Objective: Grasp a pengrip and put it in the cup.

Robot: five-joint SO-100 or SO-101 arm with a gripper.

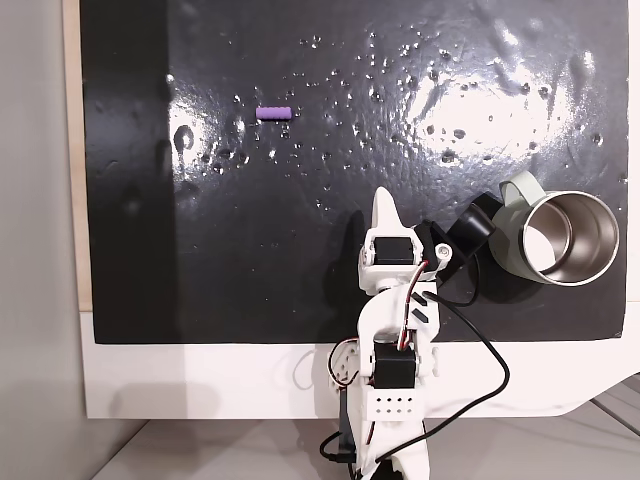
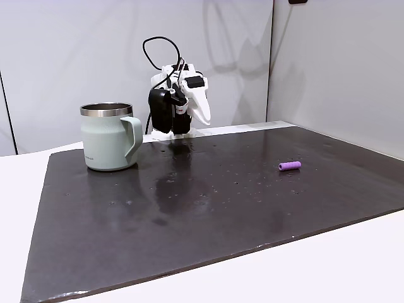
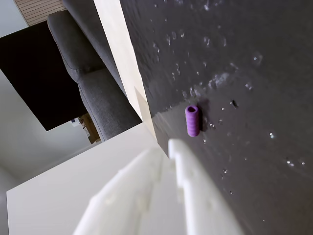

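Observation:
The pengrip (image 1: pixel 273 113) is a tiny purple tube lying on its side on the black mat, far up and left of the arm in a fixed view. It also lies alone at the mat's left (image 2: pixel 290 166) and ahead of the fingertips in the wrist view (image 3: pixel 192 120). The sage-green cup (image 1: pixel 512 242) stands upright at the mat's right edge beside the arm, steel interior showing, handle toward the arm (image 2: pixel 107 142). My white gripper (image 1: pixel 383 203) hangs folded back above the mat's near edge (image 2: pixel 206 118), fingers (image 3: pixel 183 161) pressed together with nothing between them, well short of the pengrip.
The glossy black mat (image 1: pixel 300 250) covers a white table (image 1: pixel 200 380), with a wall behind (image 2: pixel 63 50). A black cable (image 1: pixel 495 355) loops from the arm's base toward the cup. A grey sofa (image 3: pixel 93 83) lies beyond the table edge in the wrist view.

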